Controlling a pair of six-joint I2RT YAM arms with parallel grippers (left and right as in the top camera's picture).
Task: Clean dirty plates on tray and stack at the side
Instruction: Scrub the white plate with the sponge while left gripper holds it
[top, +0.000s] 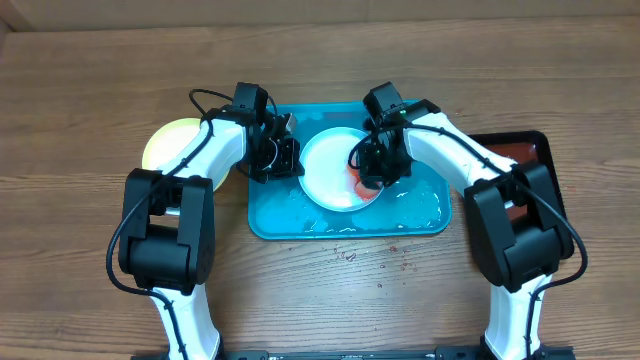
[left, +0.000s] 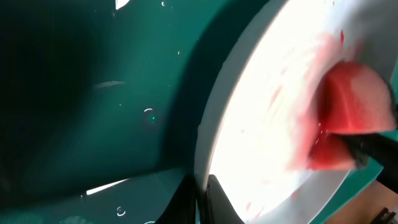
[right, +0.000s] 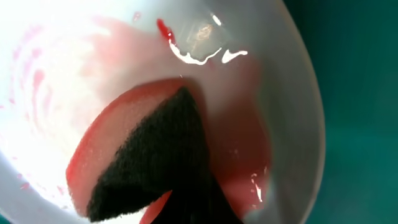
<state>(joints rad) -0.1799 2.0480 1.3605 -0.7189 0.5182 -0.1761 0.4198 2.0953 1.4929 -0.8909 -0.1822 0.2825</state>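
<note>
The white plate (top: 330, 172) lies in the turquoise tray (top: 420, 215) at mid-worktop (top: 90, 90); a yellow-green plate (top: 170, 140) rests off the tray at 9 o'clock. The left wrist view shows the left fingers (left: 219, 200) pinching the white plate's 9 o'clock rim; there the right fingers (left: 373, 148) clamp a red sponge (right: 124, 137). The right wrist view adds its black scouring side, facing up at 4 o'clock.

A dark red tray (top: 525, 150) lies far right (only partly visible); a red sponge (right: 143, 155), seemingly black-backed, glistens wet.
</note>
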